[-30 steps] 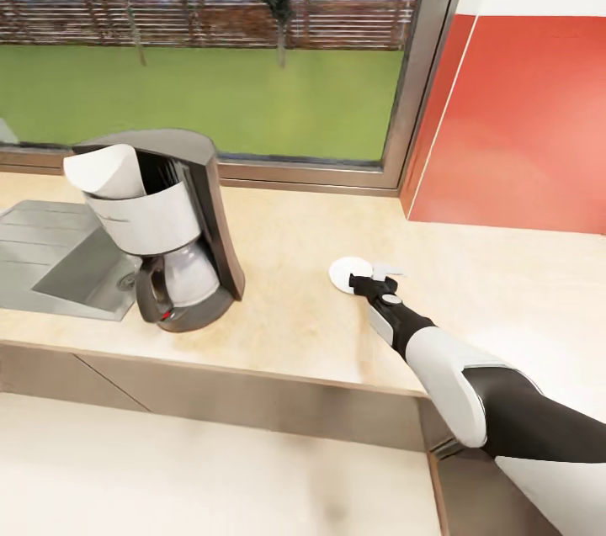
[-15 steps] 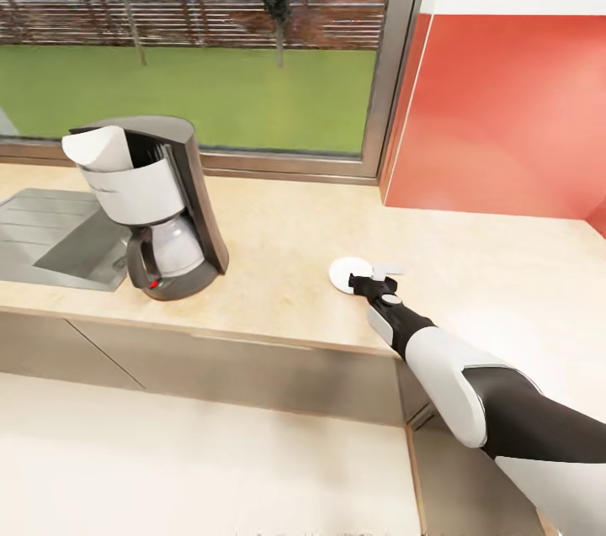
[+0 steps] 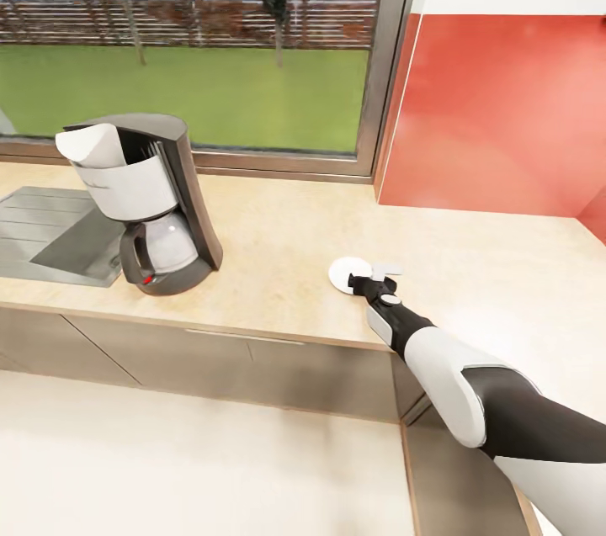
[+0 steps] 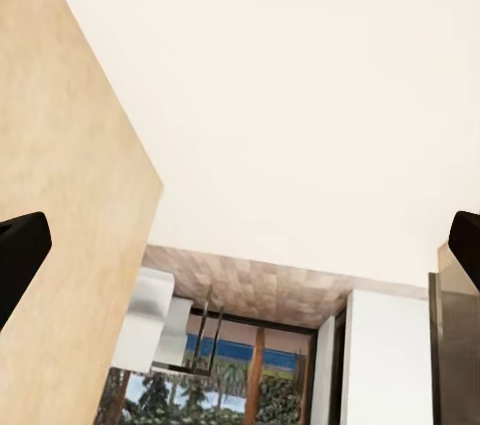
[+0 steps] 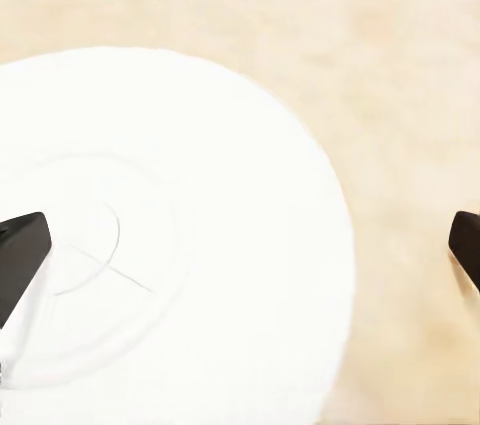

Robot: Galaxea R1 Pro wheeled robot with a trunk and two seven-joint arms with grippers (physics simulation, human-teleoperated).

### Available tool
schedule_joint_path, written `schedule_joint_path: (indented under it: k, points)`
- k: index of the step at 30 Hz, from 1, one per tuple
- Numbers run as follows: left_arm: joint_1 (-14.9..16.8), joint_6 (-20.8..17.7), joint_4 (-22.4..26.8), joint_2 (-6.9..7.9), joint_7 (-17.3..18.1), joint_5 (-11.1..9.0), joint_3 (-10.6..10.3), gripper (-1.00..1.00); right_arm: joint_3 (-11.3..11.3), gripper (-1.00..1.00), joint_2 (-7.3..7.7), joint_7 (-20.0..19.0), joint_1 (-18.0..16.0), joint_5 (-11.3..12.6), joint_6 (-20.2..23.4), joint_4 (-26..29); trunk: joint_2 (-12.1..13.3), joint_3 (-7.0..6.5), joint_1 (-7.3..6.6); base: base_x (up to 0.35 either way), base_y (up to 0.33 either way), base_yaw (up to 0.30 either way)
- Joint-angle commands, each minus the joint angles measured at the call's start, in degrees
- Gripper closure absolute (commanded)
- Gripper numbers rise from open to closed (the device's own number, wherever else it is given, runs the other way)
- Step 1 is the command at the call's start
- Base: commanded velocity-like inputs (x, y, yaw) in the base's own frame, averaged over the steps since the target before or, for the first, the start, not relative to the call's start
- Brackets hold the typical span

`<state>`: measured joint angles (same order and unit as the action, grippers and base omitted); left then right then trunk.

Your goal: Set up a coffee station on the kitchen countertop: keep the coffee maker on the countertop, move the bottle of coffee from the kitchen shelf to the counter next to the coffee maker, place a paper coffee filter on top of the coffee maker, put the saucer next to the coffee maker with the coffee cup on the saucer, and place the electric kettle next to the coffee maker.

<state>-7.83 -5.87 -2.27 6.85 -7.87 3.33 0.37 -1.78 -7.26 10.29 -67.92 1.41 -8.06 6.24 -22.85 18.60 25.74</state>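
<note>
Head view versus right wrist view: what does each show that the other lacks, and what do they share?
Head view alone: the coffee maker with the paper coffee filter on top, the sink, the window, the red wall panel. Right wrist view alone: faint rings and a crease on the saucer, close up. Both: the saucer, the kitchen countertop and the right tool.

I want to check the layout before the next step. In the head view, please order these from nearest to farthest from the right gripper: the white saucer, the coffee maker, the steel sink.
1. The small flat round white saucer: right at the right gripper.
2. The tall dark grey coffee maker: farther along the counter, on the robot's left.
3. The steel sink: farthest, beyond the coffee maker.
</note>
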Motion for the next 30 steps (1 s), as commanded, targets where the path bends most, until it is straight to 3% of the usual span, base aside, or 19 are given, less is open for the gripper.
schedule_joint_path:
  k: [1, 4, 7, 12, 15, 16, 22, 26, 30]
  points:
    - [0.0, -0.2, 0.1, 0.0, -0.1, 0.4, 0.0, -1.0, 0.1, -1.0, -0.08, 0.0, 0.0, 0.5, -0.3, -2.0, -0.1, 0.09, 0.04, 0.0, 0.0, 0.0]
    - [0.3, 1.5, 1.4, -0.01, -0.1, 0.5, -0.1, -1.0, 0.1, -1.0, -0.16, -0.1, 0.0, 0.5, -0.2, -0.7, -0.1, 0.09, 0.04, 0.0, 0.0, 0.0]
    - [0.5, 4.3, 3.2, 0.23, -0.1, 0.6, -0.2, -1.0, 0.2, -1.0, -0.15, -0.1, 0.0, 0.5, -0.1, 4.2, -0.1, 0.09, 0.04, 0.0, 0.0, 0.0]
    - [2.5, 10.1, 6.7, 2.25, -0.1, 0.6, -0.1, -1.0, 0.2, -1.0, -0.12, 0.1, 0.0, 0.4, 1.3, 13.1, -0.1, 0.09, 0.04, 0.0, 0.0, 0.0]
    - [4.6, 14.4, 9.6, 3.4, -0.1, 0.5, -0.1, -1.0, 0.1, -1.0, 0.0, 0.2, 0.0, 0.5, 7.2, 18.0, -0.1, 0.09, 0.04, 0.0, 0.0, 0.0]
    - [5.7, 15.8, 10.9, 3.63, -0.1, 0.5, 0.0, -1.0, 0.1, -1.0, 0.16, 0.2, 0.0, 0.5, 11.7, 21.8, -0.1, 0.09, 0.04, 0.0, 0.0, 0.0]
    - [8.9, 17.4, 16.6, 3.51, -0.1, 0.3, 0.0, -1.0, 0.0, -1.0, 0.36, 0.2, 1.1, 0.5, 26.4, 33.1, -0.1, 0.09, 0.04, 0.0, 0.0, 0.0]
    - [9.1, 17.5, 20.8, 3.02, -0.2, 0.3, 0.0, -1.0, 0.0, -1.0, 0.23, 0.2, 3.4, 0.7, 27.5, 34.7, -0.1, 0.09, 0.04, 0.0, 0.0, 0.0]
    - [9.1, 19.4, 21.9, 2.85, -0.3, 0.3, 0.1, -1.0, 0.1, -1.0, -0.04, 0.2, 3.8, 0.9, 27.6, 34.9, -0.1, 0.09, 0.04, 0.0, 0.0, 0.0]
